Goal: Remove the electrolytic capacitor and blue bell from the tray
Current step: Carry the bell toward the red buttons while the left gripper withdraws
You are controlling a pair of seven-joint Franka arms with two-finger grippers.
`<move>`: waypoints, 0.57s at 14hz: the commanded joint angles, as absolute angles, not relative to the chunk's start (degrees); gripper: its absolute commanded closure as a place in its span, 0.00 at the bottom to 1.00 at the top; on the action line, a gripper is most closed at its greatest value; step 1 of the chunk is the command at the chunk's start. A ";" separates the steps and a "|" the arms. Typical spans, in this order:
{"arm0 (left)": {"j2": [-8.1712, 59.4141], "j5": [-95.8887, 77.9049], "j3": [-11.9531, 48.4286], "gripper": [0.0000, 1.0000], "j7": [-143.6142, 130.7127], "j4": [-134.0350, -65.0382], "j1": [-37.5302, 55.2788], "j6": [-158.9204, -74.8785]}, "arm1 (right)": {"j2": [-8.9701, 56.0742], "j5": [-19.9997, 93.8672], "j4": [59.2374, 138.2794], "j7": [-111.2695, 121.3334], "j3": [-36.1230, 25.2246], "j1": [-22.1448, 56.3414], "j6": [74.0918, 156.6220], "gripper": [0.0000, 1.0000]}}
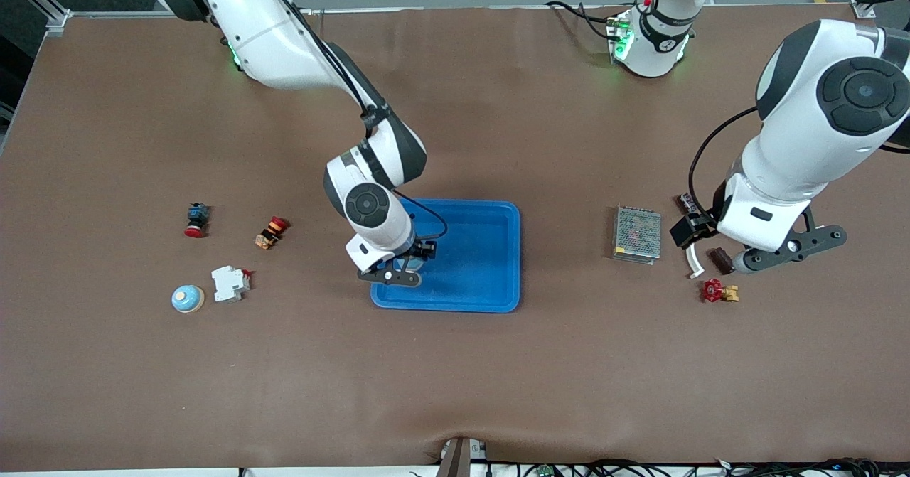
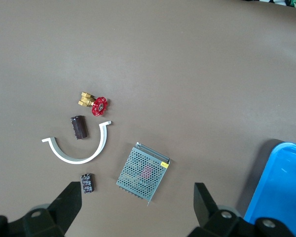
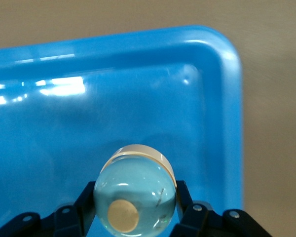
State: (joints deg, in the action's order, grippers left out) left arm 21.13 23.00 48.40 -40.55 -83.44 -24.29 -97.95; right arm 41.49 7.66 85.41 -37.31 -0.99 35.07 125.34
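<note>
There were two bells, one (image 1: 188, 298) on the table and one (image 3: 135, 195) over the single blue tray (image 1: 498, 264). Two dark capacitors (image 2: 79, 127) (image 2: 87, 182), two red-capped push buttons (image 1: 196, 220) (image 1: 271, 232), one mesh-covered power supply (image 1: 637, 234), one red-handled valve (image 1: 719, 291), one white breaker (image 1: 229, 283) and one white curved strip (image 2: 79, 153) completed the count.

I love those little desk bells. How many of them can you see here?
2. One bell is gripped in the right pincer over the blue tray. A second bell sits on the table beside the white switch block, toward the right arm's end.
</note>
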 commanded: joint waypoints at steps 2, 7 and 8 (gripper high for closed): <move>20.04 22.15 49.04 0.00 -39.20 -82.97 -25.05 -96.33 | 27.19 6.86 90.52 -37.27 -1.14 35.25 112.71 0.69; 19.34 22.15 49.48 0.00 -38.68 -82.88 -25.14 -95.45 | 8.92 6.77 104.90 -20.61 -1.41 28.67 107.05 0.69; 18.73 22.24 49.40 0.00 -38.67 -82.88 -25.14 -95.01 | 5.48 6.77 108.33 -17.26 -1.49 26.65 107.05 0.69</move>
State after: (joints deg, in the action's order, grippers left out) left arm 21.00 23.00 48.91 -40.50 -82.89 -24.28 -96.71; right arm 14.54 7.41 97.50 -23.79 -2.07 30.47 105.62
